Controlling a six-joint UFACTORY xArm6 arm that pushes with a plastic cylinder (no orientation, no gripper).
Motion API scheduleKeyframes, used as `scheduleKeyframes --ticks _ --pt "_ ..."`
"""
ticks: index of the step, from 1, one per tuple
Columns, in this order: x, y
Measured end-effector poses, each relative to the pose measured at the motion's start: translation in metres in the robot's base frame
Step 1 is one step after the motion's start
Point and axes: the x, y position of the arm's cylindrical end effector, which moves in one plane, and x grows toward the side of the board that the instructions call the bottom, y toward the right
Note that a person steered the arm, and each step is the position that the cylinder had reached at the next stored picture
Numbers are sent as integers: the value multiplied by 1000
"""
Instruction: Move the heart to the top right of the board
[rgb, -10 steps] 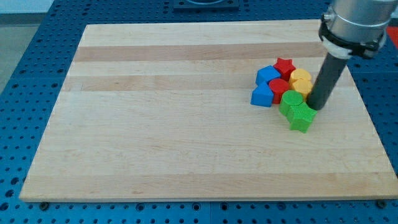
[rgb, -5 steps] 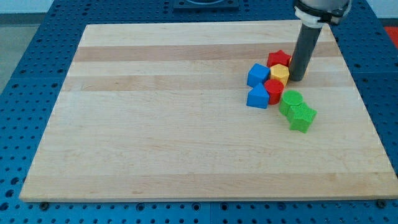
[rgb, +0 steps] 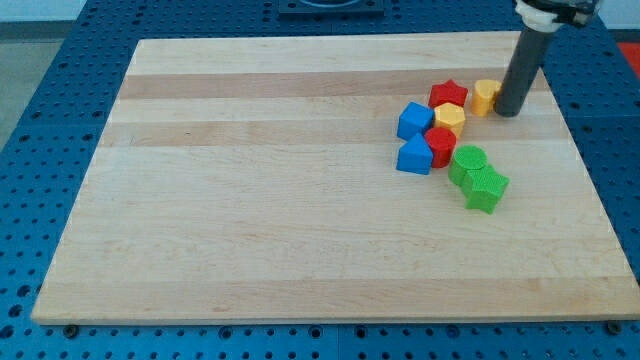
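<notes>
A yellow block (rgb: 484, 97), which looks like the heart, lies apart from the cluster, just right of the red star (rgb: 449, 94), in the board's upper right. My tip (rgb: 508, 113) stands on the board touching that yellow block's right side. The rod hides the block's right edge. The cluster to the left and below holds a second yellow block (rgb: 450, 118), a red block (rgb: 441, 145), two blue blocks (rgb: 414, 119) (rgb: 415, 155), a green round block (rgb: 468, 160) and a green star-like block (rgb: 487, 188).
The wooden board (rgb: 250, 200) lies on a blue perforated table. Its right edge runs close to the right of my tip, and its top edge is a short way above.
My tip moved up and left into the cluster, then right to beside the yellow heart-like block. That block now lies apart, right of the red star. The cluster shifted slightly left, except the green blocks.
</notes>
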Motion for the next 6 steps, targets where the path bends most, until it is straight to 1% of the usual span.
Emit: scheduleKeyframes --ticks 1,2,3,4,5,6 --pt "-12 -12" --pt "1 -33" --pt "23 -55" --pt "11 -74" --pt "-16 -76" --pt "-17 -76"
